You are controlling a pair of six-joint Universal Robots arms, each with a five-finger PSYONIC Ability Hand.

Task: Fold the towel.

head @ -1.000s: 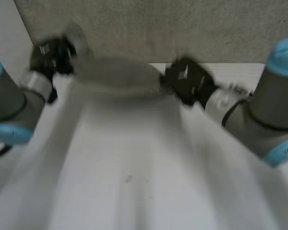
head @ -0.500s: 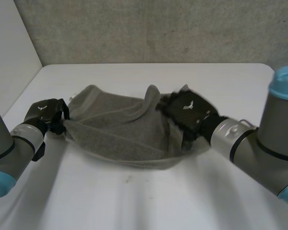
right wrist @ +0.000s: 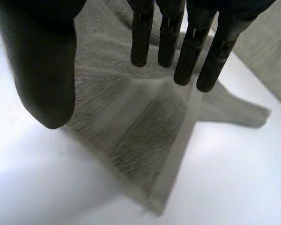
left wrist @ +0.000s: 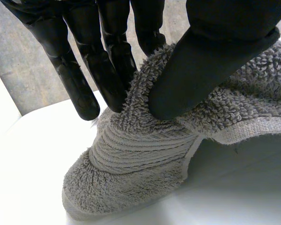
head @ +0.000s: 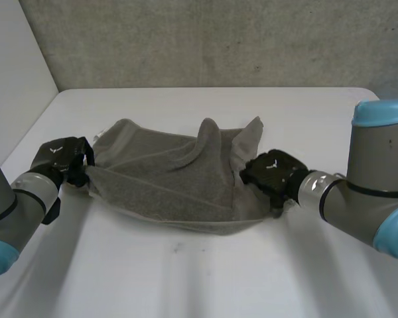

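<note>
The towel (head: 172, 175) lies rumpled across the middle of the table (head: 318, 112), strung between the two hands, with two corners standing up along its far side. The left arm (head: 13, 199) reaches in low from the table's left edge, and the left hand (head: 61, 158) sits at the towel's left end. In the left wrist view the thumb (left wrist: 210, 61) bears down on a bunched fold of cloth against the fingers (left wrist: 110, 75), so this hand has that end pinched. Below the pinch the cloth drops in a thick roll to the table. The right arm (head: 358, 199) comes in from the table's right edge with its wrist low, and the right hand (head: 272, 173) is back-up at the towel's right end. In the right wrist view its fingers are straight and point downward, with the thumb set wide apart from them. The towel's corner lies on the table beneath the spread hand, not gripped.
</note>
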